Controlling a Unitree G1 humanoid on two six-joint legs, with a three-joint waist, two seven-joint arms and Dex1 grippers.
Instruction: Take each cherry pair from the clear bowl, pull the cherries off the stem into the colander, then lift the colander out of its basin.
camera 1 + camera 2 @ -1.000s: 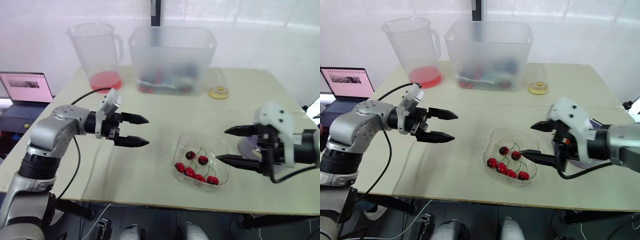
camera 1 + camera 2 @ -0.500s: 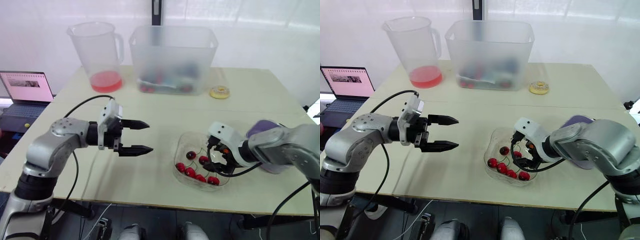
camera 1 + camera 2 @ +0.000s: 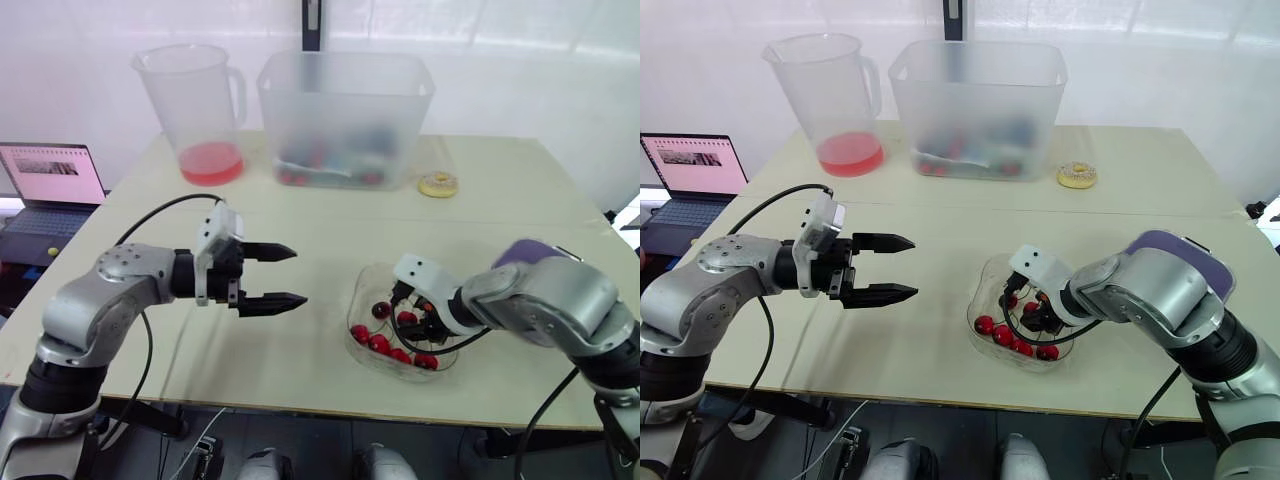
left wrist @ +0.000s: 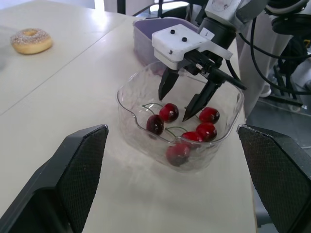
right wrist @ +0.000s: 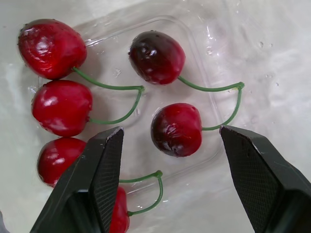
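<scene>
Right tool (image 4: pixel 175 108) low in the clear bowl (image 4: pixel 124 97).
Spread, apparently straddling one cherry (image 5: pixel 176 128); left tool (image 3: pixel 298 275) spread too, above the worktop (image 3: pixel 330 215).

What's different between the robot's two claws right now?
The left gripper hovers over bare table; the right gripper reaches down into the clear bowl. Nothing lies between the left gripper's fingers; a cherry sits between the right gripper's, ungripped. Both are open, with black fingers.
</scene>
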